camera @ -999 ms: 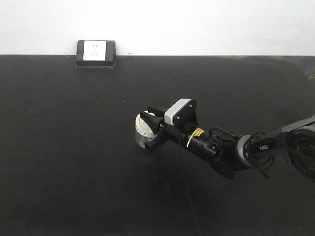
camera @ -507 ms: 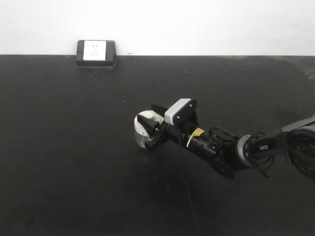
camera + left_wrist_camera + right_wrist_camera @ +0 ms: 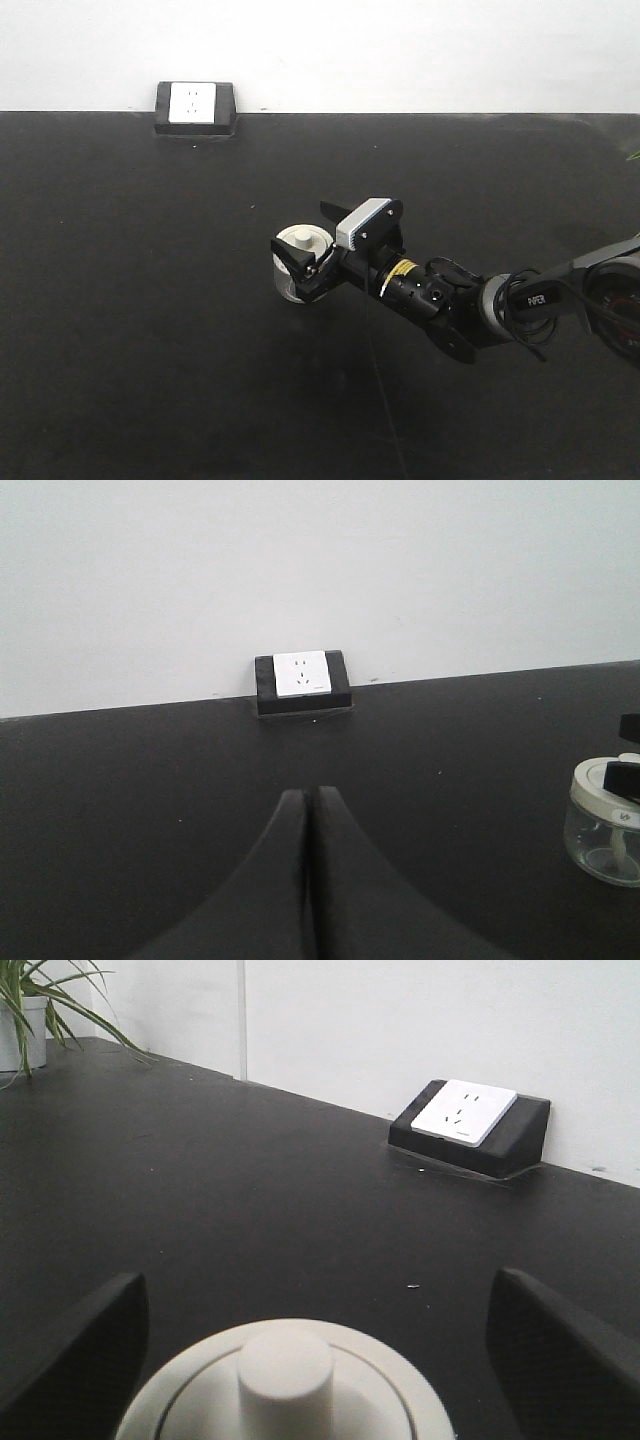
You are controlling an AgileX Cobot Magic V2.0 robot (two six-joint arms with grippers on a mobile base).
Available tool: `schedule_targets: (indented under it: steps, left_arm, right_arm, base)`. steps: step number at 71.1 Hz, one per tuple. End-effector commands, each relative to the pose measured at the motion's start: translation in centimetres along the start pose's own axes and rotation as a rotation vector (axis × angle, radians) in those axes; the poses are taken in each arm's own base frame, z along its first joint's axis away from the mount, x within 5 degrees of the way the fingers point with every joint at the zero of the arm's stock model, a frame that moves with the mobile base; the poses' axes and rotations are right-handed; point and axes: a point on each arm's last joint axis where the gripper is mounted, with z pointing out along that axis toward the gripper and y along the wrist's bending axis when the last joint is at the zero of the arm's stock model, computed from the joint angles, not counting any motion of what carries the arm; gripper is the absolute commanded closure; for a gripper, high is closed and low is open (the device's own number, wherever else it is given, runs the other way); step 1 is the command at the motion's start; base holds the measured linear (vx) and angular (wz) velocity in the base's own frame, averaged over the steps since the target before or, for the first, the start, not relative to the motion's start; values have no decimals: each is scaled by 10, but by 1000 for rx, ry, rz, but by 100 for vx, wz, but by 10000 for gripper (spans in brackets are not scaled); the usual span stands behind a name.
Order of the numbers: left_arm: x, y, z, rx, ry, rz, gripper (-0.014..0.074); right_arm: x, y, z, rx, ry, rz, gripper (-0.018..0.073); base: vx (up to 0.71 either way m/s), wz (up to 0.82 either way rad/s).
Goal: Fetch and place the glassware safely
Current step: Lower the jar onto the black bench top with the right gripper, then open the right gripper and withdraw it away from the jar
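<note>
The glass jar (image 3: pixel 297 262) is seen standing on the black table (image 3: pixel 150 300), a little left of the table's middle, with its cream lid (image 3: pixel 280 1385) and knob facing up. The right gripper (image 3: pixel 308 244) is spread wide around the jar, one finger (image 3: pixel 75 1345) on each side with clear gaps, so nothing is gripped. Compared with a second ago, the fingers have been parted further and the jar, already upright between them, still stands in place with the lid top visible. The left gripper (image 3: pixel 307 810) is pressed shut with its fingertips touching, well apart from the jar. A wall socket (image 3: pixel 194 106) is seen at the table's far edge.
</note>
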Motion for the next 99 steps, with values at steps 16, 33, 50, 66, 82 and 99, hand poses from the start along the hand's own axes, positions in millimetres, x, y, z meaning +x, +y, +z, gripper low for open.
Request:
schedule_targets:
  steps: [16, 33, 50, 66, 82, 99]
  left_arm:
    - [-15, 0, 0, 1, -96, -14, 603]
    - [-15, 0, 0, 1, -96, -14, 603]
    - [-15, 0, 0, 1, -96, -14, 603]
    - [-15, 0, 0, 1, -96, -14, 603]
    - [-15, 0, 0, 1, -96, -14, 603]
    - [-15, 0, 0, 1, -96, -14, 603]
  right_arm:
    - [-79, -6, -7, 47, -102, -86, -33]
    - [-114, -1, -48, 195, -132, -1, 22]
    - [-126, 5, -100, 391, -91, 8, 97]
    - [-136, 15, -138, 464, 74, 24, 309]
    - [-175, 31, -172, 462, 94, 13, 572]
    - [-199, 47, -204, 461, 101, -9, 567]
  base:
    - [0, 0]
    - [0, 0]
    - [0, 0]
    - [0, 0]
    - [0, 0]
    - [0, 0]
